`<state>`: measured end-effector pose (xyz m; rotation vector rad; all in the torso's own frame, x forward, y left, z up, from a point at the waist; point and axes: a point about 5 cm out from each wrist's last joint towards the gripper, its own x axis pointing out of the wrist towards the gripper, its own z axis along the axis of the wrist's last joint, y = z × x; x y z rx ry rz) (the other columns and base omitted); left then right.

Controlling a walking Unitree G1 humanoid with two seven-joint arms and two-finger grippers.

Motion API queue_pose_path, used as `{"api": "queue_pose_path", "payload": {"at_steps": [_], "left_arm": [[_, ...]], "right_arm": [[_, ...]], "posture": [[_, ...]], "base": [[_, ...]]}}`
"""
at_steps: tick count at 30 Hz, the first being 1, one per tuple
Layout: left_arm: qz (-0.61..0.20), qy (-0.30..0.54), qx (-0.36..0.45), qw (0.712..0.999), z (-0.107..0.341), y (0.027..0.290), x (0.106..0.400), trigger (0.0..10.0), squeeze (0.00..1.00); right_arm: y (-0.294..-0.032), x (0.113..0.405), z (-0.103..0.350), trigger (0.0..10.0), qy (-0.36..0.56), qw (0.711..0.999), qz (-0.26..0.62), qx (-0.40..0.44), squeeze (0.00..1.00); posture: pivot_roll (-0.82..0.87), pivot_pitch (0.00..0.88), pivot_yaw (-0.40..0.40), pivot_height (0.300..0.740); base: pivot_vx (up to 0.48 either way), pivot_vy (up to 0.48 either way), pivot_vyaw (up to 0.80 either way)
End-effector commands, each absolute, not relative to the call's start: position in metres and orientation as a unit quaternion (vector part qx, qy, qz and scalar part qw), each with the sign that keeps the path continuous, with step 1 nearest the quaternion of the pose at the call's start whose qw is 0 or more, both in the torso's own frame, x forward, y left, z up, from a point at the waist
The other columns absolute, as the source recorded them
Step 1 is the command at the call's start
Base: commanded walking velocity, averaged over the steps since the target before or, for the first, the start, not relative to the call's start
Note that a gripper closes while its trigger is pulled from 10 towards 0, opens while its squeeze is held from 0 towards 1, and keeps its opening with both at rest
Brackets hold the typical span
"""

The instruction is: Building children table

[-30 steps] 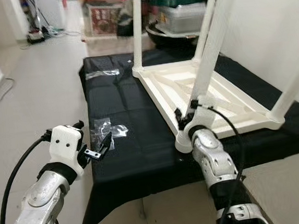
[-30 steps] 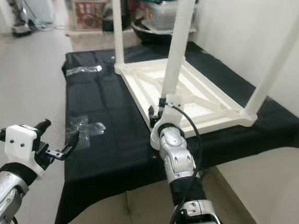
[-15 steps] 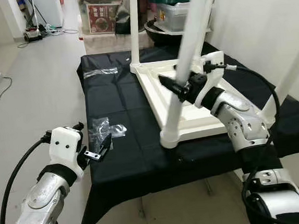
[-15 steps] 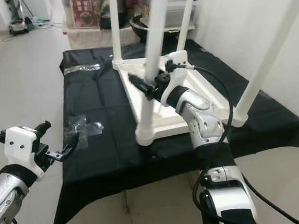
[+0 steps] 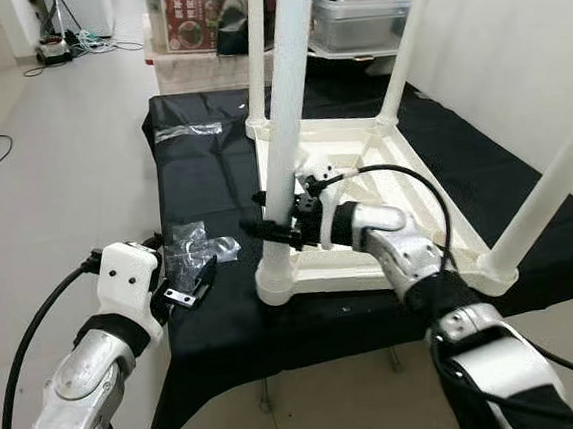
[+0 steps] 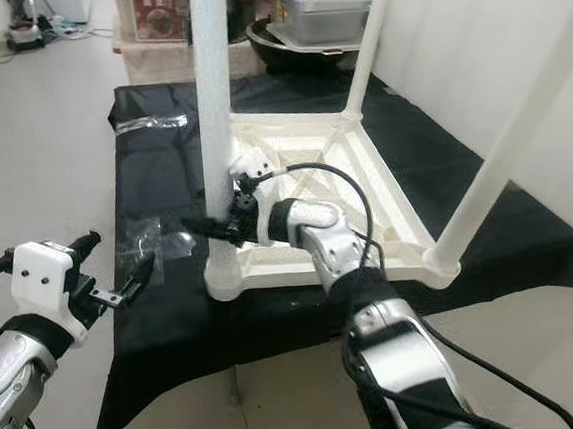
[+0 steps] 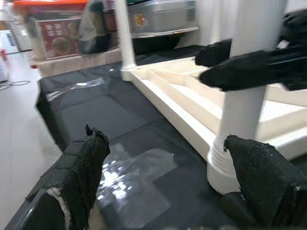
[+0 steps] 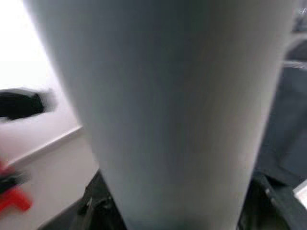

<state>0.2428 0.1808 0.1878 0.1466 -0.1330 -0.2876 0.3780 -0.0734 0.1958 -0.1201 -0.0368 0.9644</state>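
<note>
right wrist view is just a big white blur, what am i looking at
Observer: That is the near table leg, standing upright. The right gripper is clamped around it low down.
Operator: is the leg seated in the table
Observer: Its foot sits in the corner socket of the upside-down white table, which lies on a black cloth.
Operator: where's the other arm
Observer: The left gripper hovers open over the near left edge of the cloth, beside strips of clear tape.
</note>
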Motion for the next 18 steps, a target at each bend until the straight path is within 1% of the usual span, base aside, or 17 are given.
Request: {"api": "queue_pose_path", "payload": {"at_steps": [1,2,3,6,7,9,10,11,12,13,14,15,16,18], "left_arm": [[-0.141,-0.062,0.076,0.985,0.187,0.182,0.241,10.0,0.00],[-0.141,-0.062,0.076,0.985,0.187,0.182,0.241,10.0,0.00],[-0.141,-0.062,0.075,0.985,0.186,0.182,0.241,10.0,0.00],[-0.141,-0.062,0.075,0.985,0.186,0.182,0.241,10.0,0.00],[-0.141,-0.062,0.074,0.985,0.186,0.181,0.241,10.0,0.00],[-0.141,-0.062,0.074,0.985,0.186,0.181,0.241,10.0,0.00],[-0.143,-0.061,0.072,0.985,0.186,0.180,0.242,10.0,0.00],[-0.143,-0.061,0.072,0.985,0.186,0.180,0.242,10.0,0.00],[-0.144,-0.061,0.069,0.985,0.185,0.179,0.242,10.0,0.00],[-0.144,-0.061,0.069,0.985,0.185,0.179,0.242,10.0,0.00],[-0.144,-0.061,0.067,0.985,0.186,0.178,0.243,10.0,0.00],[-0.144,-0.061,0.067,0.985,0.186,0.178,0.243,10.0,0.00],[-0.144,-0.062,0.065,0.986,0.186,0.178,0.245,10.0,0.00],[-0.143,-0.063,0.063,0.986,0.187,0.177,0.246,10.0,0.00]], "right_arm": [[-0.104,0.395,0.198,0.0,-0.003,0.960,0.276,-0.037,0.00],[-0.104,0.395,0.198,0.0,-0.003,0.960,0.276,-0.037,0.00],[-0.115,0.399,0.195,0.0,0.012,0.978,0.204,-0.029,0.00],[-0.115,0.399,0.195,0.0,0.012,0.978,0.204,-0.029,0.00],[-0.135,0.400,0.185,0.0,0.043,0.994,0.099,-0.008,0.00],[-0.135,0.400,0.185,0.0,0.043,0.994,0.099,-0.008,0.00],[-0.152,0.391,0.166,0.0,0.073,0.997,0.010,0.006,0.00],[-0.152,0.391,0.166,0.0,0.073,0.997,0.010,0.006,0.00],[-0.161,0.378,0.152,0.0,0.088,0.995,-0.046,0.012,0.00],[-0.161,0.378,0.152,0.0,0.088,0.995,-0.046,0.012,0.00],[-0.163,0.366,0.142,0.0,0.098,0.992,-0.077,0.015,0.00],[-0.163,0.366,0.142,0.0,0.098,0.992,-0.077,0.015,0.00],[-0.161,0.358,0.140,0.0,0.096,0.991,-0.091,0.017,0.00],[-0.159,0.356,0.140,0.0,0.093,0.991,-0.099,0.019,0.00]], "posture": [[0.16,0.000,-0.135,0.740],[0.16,0.000,-0.135,0.740],[0.15,0.000,-0.134,0.740],[0.15,0.000,-0.134,0.740],[0.15,0.000,-0.131,0.740],[0.15,0.000,-0.131,0.740],[0.14,0.000,-0.121,0.740],[0.14,0.000,-0.121,0.740],[0.13,0.000,-0.114,0.740],[0.13,0.000,-0.114,0.740],[0.13,0.000,-0.109,0.740],[0.13,0.000,-0.109,0.740],[0.12,0.000,-0.105,0.740],[0.12,0.000,-0.103,0.740]], "base": [[0.000,0.000,0.00],[0.000,0.000,0.00],[0.000,0.000,0.00],[0.000,0.000,0.00],[0.000,0.000,0.00],[0.000,0.000,0.00],[0.000,0.000,0.00],[0.000,0.000,0.00],[0.000,0.000,0.00],[0.000,0.000,0.00],[0.000,0.000,0.00],[0.000,0.000,0.00],[0.000,0.000,0.00],[0.000,0.000,0.00]]}}
